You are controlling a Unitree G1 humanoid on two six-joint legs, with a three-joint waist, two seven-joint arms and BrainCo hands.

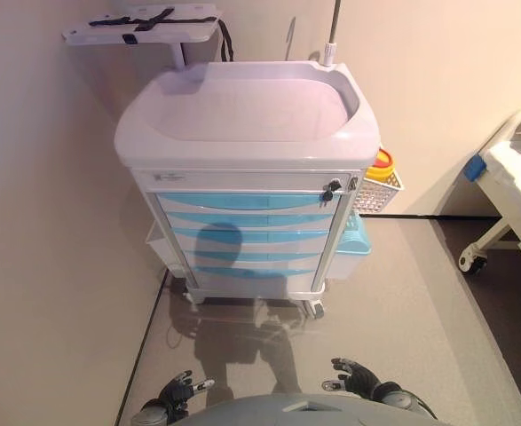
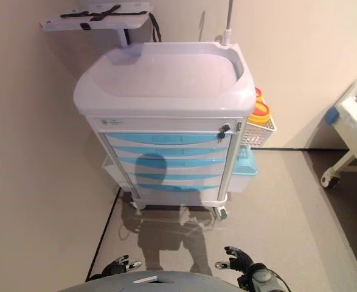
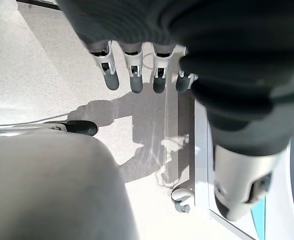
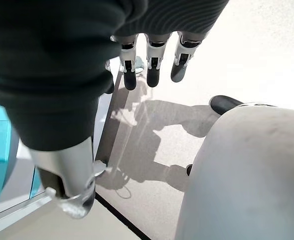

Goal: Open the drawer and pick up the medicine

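Observation:
A white medical cart [image 1: 251,111] with several blue drawers [image 1: 247,202] stands against the wall ahead; all drawers are closed and no medicine shows. A key sits in the lock [image 1: 330,189] at the top drawer's right. My left hand [image 1: 178,390] hangs low at the bottom left, fingers relaxed and holding nothing. My right hand [image 1: 358,377] hangs low at the bottom right, also open and empty. Both are well short of the cart.
A wire basket [image 1: 380,189] with a yellow container [image 1: 382,164] hangs on the cart's right side, with a blue bin [image 1: 353,238] below it. A bed [image 1: 513,182] on wheels stands at the right. The wall runs close along the left. A tray [image 1: 145,27] is mounted behind the cart.

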